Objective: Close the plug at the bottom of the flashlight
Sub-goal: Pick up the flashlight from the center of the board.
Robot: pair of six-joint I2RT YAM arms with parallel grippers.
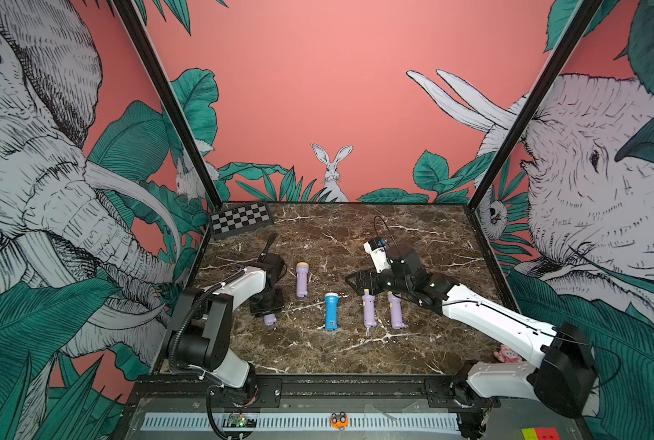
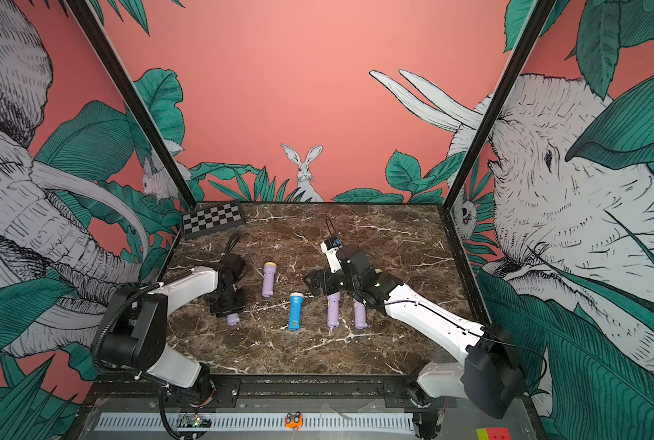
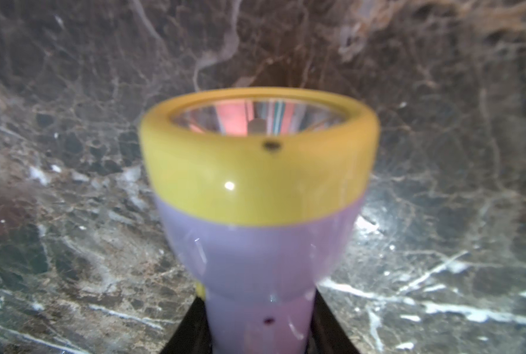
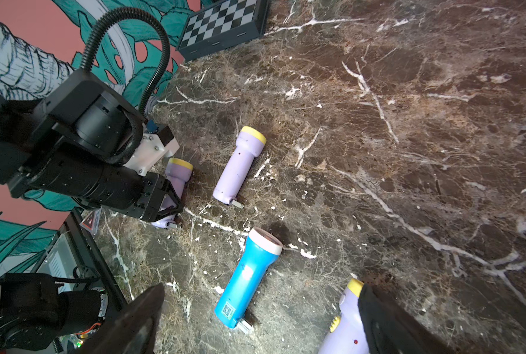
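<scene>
- Your left gripper (image 1: 266,304) is clamped on the leftmost flashlight (image 3: 255,245); its plug (image 4: 172,226) sticks out.
- Your right gripper (image 1: 357,284) hangs wide open above a lilac flashlight (image 1: 369,312) on the bench (image 1: 355,350).

Five flashlights are counted on the marble table (image 1: 413,236). Four are purple: the far-left purple flashlight (image 1: 270,319), the second purple flashlight (image 1: 302,280), the third purple flashlight (image 1: 369,312) and the far-right purple flashlight (image 1: 396,314). One blue flashlight (image 1: 331,312) is seen. One checkered board (image 1: 239,219) is counted. Two robot arms are seen, the left arm (image 1: 241,284) and the right arm (image 1: 489,316). One pink toy (image 1: 508,355) and one small orange thing (image 1: 339,420) are counted too.
</scene>
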